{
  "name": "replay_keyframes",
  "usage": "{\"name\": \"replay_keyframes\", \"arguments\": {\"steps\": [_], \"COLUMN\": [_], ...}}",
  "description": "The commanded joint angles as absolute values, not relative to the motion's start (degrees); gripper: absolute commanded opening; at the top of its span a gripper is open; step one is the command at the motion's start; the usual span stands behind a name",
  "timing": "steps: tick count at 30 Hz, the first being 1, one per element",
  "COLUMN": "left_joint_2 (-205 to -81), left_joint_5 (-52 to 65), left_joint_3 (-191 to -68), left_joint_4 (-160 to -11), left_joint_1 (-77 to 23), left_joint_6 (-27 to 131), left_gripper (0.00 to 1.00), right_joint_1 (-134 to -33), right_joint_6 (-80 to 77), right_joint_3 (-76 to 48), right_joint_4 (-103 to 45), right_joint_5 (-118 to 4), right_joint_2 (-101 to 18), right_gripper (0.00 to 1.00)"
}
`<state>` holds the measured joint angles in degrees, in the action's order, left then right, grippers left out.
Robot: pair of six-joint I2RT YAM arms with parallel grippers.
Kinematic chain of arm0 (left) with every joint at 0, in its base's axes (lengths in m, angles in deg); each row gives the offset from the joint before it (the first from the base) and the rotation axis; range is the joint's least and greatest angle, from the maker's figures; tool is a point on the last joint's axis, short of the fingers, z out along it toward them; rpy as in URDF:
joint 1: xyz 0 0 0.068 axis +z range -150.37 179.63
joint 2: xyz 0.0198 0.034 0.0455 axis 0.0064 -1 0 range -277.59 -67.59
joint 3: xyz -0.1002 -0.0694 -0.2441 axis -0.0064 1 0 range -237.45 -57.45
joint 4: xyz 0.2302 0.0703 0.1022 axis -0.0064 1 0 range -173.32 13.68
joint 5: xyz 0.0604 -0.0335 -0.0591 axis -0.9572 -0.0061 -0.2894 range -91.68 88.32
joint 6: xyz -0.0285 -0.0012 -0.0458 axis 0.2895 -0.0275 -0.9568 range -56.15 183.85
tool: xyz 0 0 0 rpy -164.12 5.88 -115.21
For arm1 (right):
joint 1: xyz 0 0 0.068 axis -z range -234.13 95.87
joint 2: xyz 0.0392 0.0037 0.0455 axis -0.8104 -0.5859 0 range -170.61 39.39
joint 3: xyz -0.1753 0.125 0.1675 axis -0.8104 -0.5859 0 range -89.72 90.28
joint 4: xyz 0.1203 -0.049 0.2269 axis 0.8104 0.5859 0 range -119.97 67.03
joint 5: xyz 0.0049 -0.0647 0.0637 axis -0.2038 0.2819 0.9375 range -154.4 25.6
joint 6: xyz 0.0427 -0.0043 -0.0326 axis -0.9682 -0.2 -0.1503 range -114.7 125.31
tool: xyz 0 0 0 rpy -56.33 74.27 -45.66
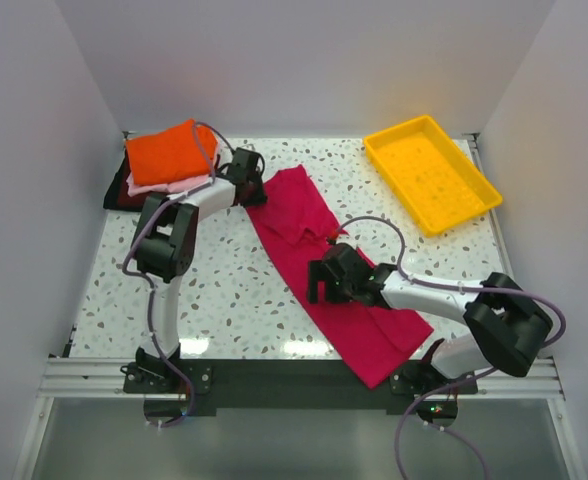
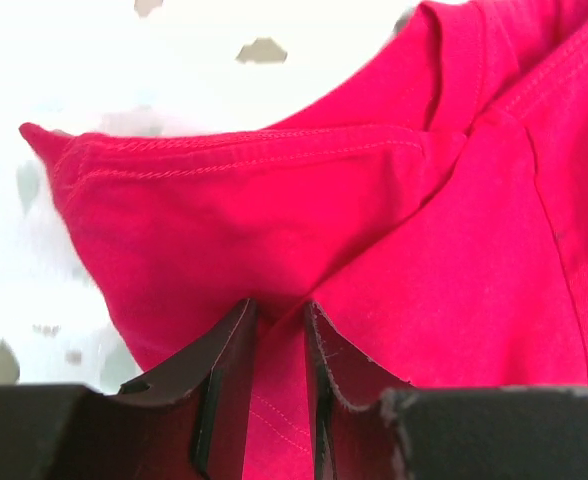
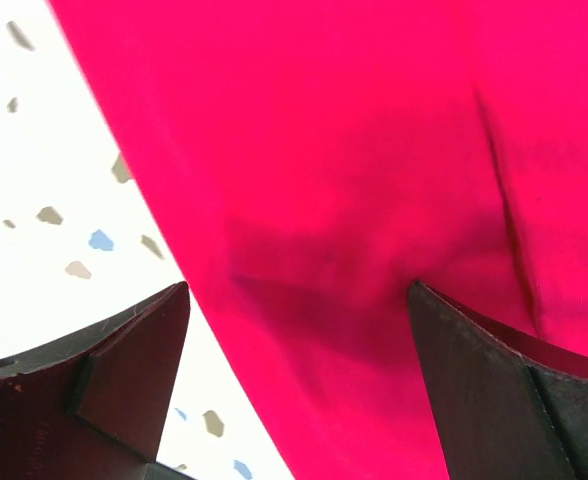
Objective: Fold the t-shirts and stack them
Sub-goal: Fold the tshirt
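Note:
A crimson-magenta t-shirt [image 1: 319, 265] lies folded lengthwise in a long diagonal strip from the table's far middle to the near right edge. My left gripper [image 1: 256, 193] is at its far left corner, shut on a pinch of the cloth [image 2: 274, 230] held between the jaws [image 2: 279, 325]. My right gripper [image 1: 322, 288] hovers over the strip's left edge near its middle, open wide [image 3: 299, 310], with the cloth edge [image 3: 354, 200] between its fingers. A folded orange shirt [image 1: 169, 152] tops a stack with a pale pink shirt [image 1: 166, 186] and a dark maroon shirt [image 1: 119, 193] at the far left.
A yellow plastic tray [image 1: 431, 175] stands at the far right, with nothing in it. White walls close in the table on the left, back and right. The speckled tabletop [image 1: 224, 290] shows bare at the near left.

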<state>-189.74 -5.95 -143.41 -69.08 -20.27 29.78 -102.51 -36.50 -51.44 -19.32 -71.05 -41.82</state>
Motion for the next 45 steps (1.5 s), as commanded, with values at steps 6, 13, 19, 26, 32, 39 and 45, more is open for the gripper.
{"name": "replay_keyframes", "arguments": {"steps": [6,13,19,26,32,39,45], "left_joint_2": [-201.8,-208.1,-203.5,-187.0,-175.5,-172.9,-174.4], "left_joint_5": [-7.8,-6.2,-3.8,-2.9,-3.4,-2.6,-3.3], "left_joint_3": [-157.6,-172.5,-173.6,-158.6,-143.3,-134.4,-130.9], "left_joint_4": [-63.7,-59.9,-60.6,-62.7,-65.5,-69.3,-71.1], "left_joint_1": [-19.1,-18.7,-19.3,-22.9,-27.5,-31.0,-33.4], "left_joint_6": [36.9,37.5,37.9,37.0,32.8,27.5,25.5], "left_gripper": [0.31,0.31,0.31,0.31,0.31,0.31,0.31], "right_joint_1": [-106.9,-107.3,-107.1,-104.2,-102.7,-102.7,-102.6], "right_joint_6": [-42.3,-40.2,-36.0,-34.2,-34.2,-34.1,-35.3], "right_joint_3": [-46.4,-41.9,-41.0,-48.1,-55.0,-59.2,-61.6], "right_joint_4": [-16.3,-11.4,-3.0,-4.5,-11.0,-13.7,-15.6], "right_joint_5": [-69.1,-69.6,-76.2,-78.5,-75.4,-73.1,-73.2], "right_joint_2": [-44.9,-40.9,-35.0,-29.2,-28.2,-29.0,-27.8], "right_gripper": [0.95,0.95,0.98,0.99,0.99,0.99,0.99]}}
